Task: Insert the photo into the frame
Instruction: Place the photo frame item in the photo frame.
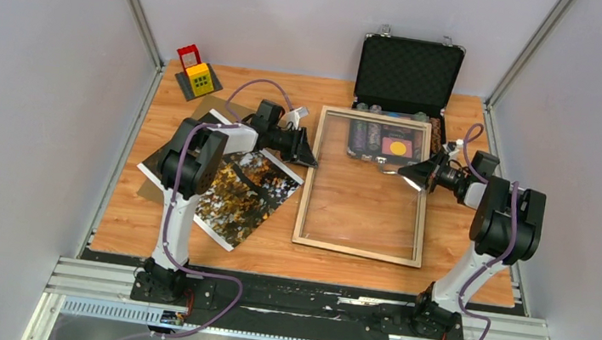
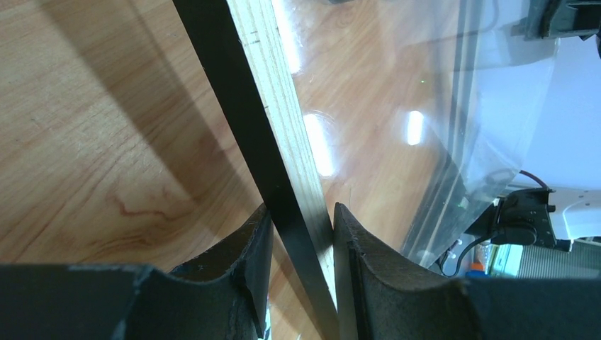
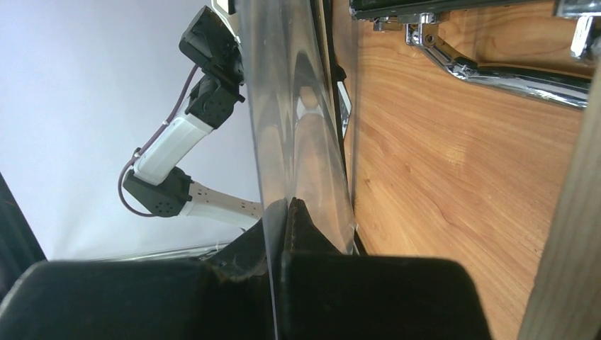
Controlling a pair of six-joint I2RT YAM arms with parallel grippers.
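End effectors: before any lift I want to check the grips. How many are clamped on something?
2. The left end effector clamps the frame at its left rail. The right end effector pinches the edge of the clear pane. Neither is hidden.

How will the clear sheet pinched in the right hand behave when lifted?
The clear sheet looks thin and bowed above the right hand, so it probably flexes and sags. Its glossy face may slip in that pinch.

Pale wood frame (image 1: 357, 251) with glossy clear pane (image 3: 290, 127), on a smooth wood-grain table (image 1: 124, 231).
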